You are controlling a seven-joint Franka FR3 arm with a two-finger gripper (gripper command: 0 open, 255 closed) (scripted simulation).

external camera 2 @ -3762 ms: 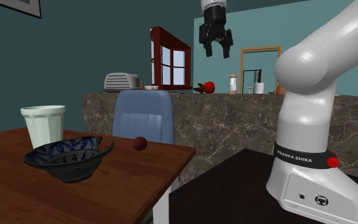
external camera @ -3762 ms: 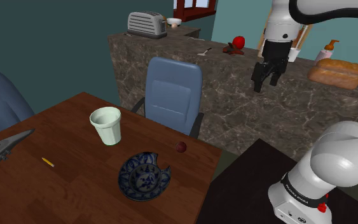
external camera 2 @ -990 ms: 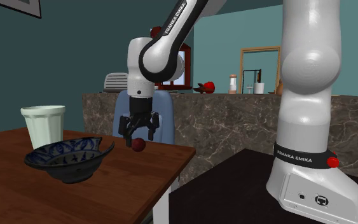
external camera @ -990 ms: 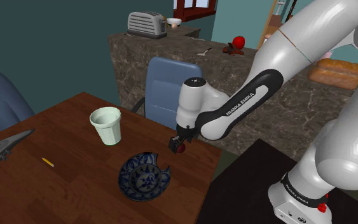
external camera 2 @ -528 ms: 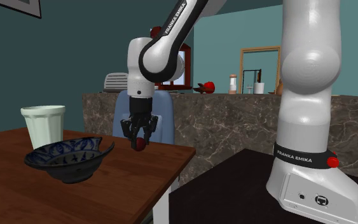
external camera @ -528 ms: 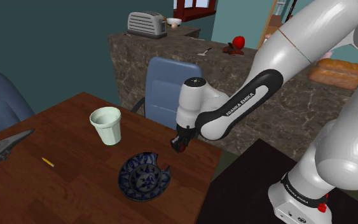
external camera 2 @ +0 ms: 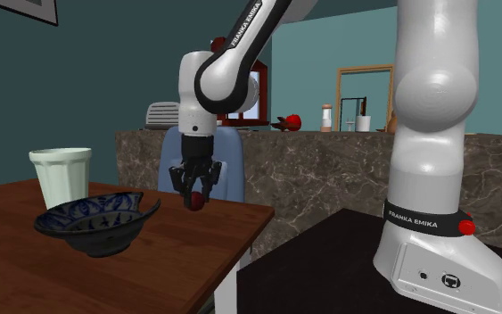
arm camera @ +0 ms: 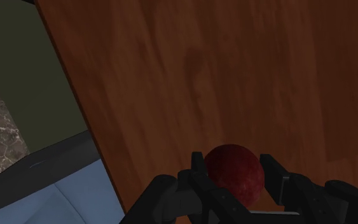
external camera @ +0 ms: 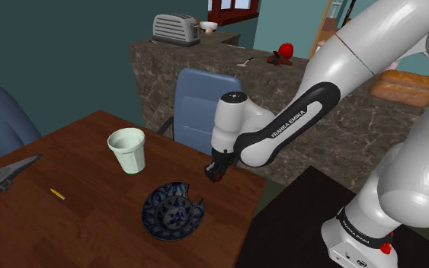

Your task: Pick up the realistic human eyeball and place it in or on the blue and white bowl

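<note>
Dark wood table (external camera: 75,221), stone counter (external camera: 342,129) behind.

Eyeball (arm camera: 233,177) renders as a dark red ball. It sits mid-frame in the shoulder view, near the table's edge, up and right of the bowl (external camera: 173,211).

Gripper (external camera 2: 195,196): fingers clamped on the eyeball, one each side, about its widest part.

Judgement: light, rigid, smooth and round. It could squirt out or roll if gripped off-centre, so hold across the middle.

Count: one eyeball, one bowl, one pale cup (external camera: 127,150), one pencil (external camera: 56,193).
</note>
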